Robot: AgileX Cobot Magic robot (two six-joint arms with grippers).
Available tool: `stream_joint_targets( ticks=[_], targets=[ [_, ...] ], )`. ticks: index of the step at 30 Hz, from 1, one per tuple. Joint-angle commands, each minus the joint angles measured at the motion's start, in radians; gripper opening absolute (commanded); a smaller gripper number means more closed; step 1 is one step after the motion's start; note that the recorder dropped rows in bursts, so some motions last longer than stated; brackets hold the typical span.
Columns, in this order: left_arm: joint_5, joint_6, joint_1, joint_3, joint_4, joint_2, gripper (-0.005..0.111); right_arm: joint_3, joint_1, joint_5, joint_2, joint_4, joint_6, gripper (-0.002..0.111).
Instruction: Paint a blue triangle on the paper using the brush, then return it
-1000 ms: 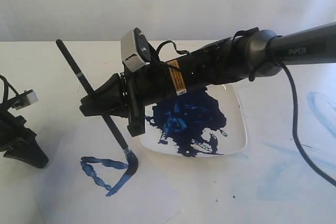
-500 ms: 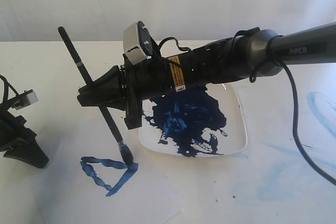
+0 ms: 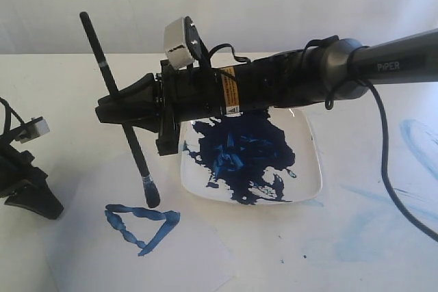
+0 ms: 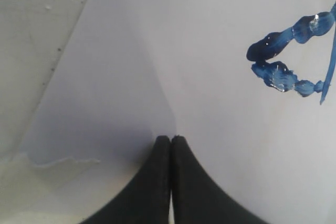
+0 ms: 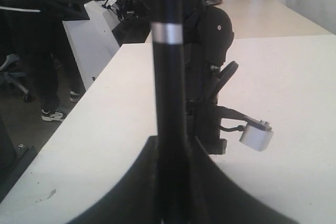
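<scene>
The black-handled brush (image 3: pixel 137 156) is tilted, with its blue tip just above the top stroke of the blue triangle (image 3: pixel 126 210). That triangle is a wavy dark outline on the paper (image 3: pixel 195 258). My right gripper (image 3: pixel 113 111) is shut on the handle partway up, reaching in from the right. In the right wrist view the brush (image 5: pixel 168 77) rises between the shut fingers of the gripper (image 5: pixel 170 145). My left gripper (image 3: pixel 46 208) rests at the paper's left edge. In its wrist view this gripper (image 4: pixel 170 139) is shut and empty, tips on the paper (image 4: pixel 184 51), apart from the triangle (image 4: pixel 278 75).
A square white plate (image 3: pixel 312 162) with a big dark-blue paint blotch (image 3: pixel 239 155) lies under the right arm, right of the triangle. Pale blue smears (image 3: pixel 417 138) mark the table at far right. The right arm's cable (image 3: pixel 383 169) hangs over that side.
My right gripper has lifted the brush off the paper, its tip rising up and left from the triangle's right corner. The handle now stands steeper. The left gripper has not moved.
</scene>
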Motion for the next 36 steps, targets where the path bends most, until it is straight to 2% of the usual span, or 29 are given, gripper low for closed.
stream_joint_targets(
  ticks=[1,5,12,15,18,22,24,32,36],
  targets=[
    [0.007,0.002,0.000,0.007,-0.002,0.004,0.000,-0.002,-0.002,-0.016,-0.039,0.022,-0.011,0.000],
    [0.007,0.002,0.000,0.007,-0.002,0.004,0.000,0.003,0.031,0.005,-0.113,0.030,0.000,0.000],
    [0.007,0.002,0.000,0.007,-0.002,0.004,0.000,0.025,0.131,0.379,-0.236,0.032,0.112,0.000],
    [0.007,0.002,0.000,0.007,-0.002,0.004,0.000,0.076,0.194,0.589,-0.281,0.166,0.068,0.000],
    [0.007,0.002,0.000,0.007,-0.002,0.004,0.000,0.134,0.256,0.726,-0.304,0.442,-0.094,0.000],
    [0.007,0.002,0.000,0.007,-0.002,0.004,0.000,0.195,0.333,0.741,-0.300,0.946,-0.508,0.000],
    [0.009,0.002,0.000,0.007,-0.002,0.004,0.000,0.196,0.362,0.739,-0.293,1.085,-0.596,0.000],
    [0.009,0.002,0.000,0.007,-0.006,0.004,0.000,0.196,0.381,0.726,-0.272,1.101,-0.550,0.000],
    [0.007,0.002,0.000,0.007,-0.006,0.004,0.000,0.196,0.392,0.672,-0.233,1.225,-0.577,0.000]
  ],
)
